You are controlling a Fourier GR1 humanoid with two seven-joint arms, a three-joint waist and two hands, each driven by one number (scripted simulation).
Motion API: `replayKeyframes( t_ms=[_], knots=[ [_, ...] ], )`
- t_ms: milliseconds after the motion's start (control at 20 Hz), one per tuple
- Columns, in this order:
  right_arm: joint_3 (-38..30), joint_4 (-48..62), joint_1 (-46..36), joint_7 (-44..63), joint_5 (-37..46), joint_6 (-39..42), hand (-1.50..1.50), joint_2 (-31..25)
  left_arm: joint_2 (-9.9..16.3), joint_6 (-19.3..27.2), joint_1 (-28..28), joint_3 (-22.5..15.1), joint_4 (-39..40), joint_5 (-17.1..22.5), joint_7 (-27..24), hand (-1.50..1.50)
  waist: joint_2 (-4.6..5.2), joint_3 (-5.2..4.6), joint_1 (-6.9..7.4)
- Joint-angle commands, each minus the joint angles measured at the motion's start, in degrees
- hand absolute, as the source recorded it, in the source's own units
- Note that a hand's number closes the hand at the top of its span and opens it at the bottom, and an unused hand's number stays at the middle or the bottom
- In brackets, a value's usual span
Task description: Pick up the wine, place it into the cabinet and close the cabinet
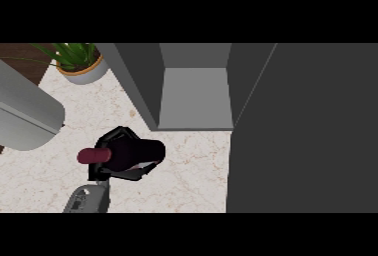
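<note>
"So, starting at the left edge of the frame, what's that big pale grey rounded cylinder (26, 117)?"

"Can't say what it is; it just juts in there. Above it, in the upper left corner, sits a green leafy plant in a light round pot (80, 65) on the pale marbled stone counter (184, 175)."

"And the wine?"

"Left of centre, lower down. The dark wine bottle with a maroon cap (94, 156) is held in the one black hand (127, 155) in view, on a grey forearm rising from the lower edge. The fingers are curled round the bottle's body, cap poking out to the left. Which hand it is I can't settle from here, though it comes in on the left side; I see no other hand."

"Is it lifted off the counter?"

"From this steep angle I can't tell."

"Then the cupboard?"

"Upper middle: the open grey cabinet with a bare inner shelf (196, 97). Right of it, a broad dark grey door panel (303, 130) fills the frame's right side."

"How would you do this bit well?"

"I'd carry the bottle up and rightwards, keep it clear of the cabinet's left wall, and set it well inside so the door can swing shut."

"Any label to read?"

"None. No writing or brand shows anywhere."
</note>
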Motion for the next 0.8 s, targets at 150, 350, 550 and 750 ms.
replayKeyframes(
  t_ms=[150, 350, 550, 750],
  knots=[
    [-2.9, -9.0, 1.9, 2.7, -4.6, -0.7, -1.50, -0.8, -0.6, 5.7, -5.0, -3.1, -6.0, 0.5, 11.9, 1.50, 0.10, -0.02, -0.26],
    [-0.1, -10.7, 1.1, 6.5, -3.0, -2.3, -1.50, -0.8, -1.6, 12.4, -9.1, -10.7, -4.8, -1.5, 16.2, 1.50, 0.14, -0.05, -0.66],
    [0.4, -7.4, 4.3, 0.8, -0.3, 0.7, -1.50, 0.1, -1.6, 15.3, -12.3, -12.4, -2.6, -6.2, 18.7, 1.50, 0.14, -0.02, -1.01],
    [-2.0, -7.3, 4.4, 0.0, -4.1, 2.1, -1.50, -1.6, -1.5, 22.0, -14.3, -17.5, -1.9, -3.4, 20.3, 1.50, 0.20, -0.05, -2.12]
  ],
)
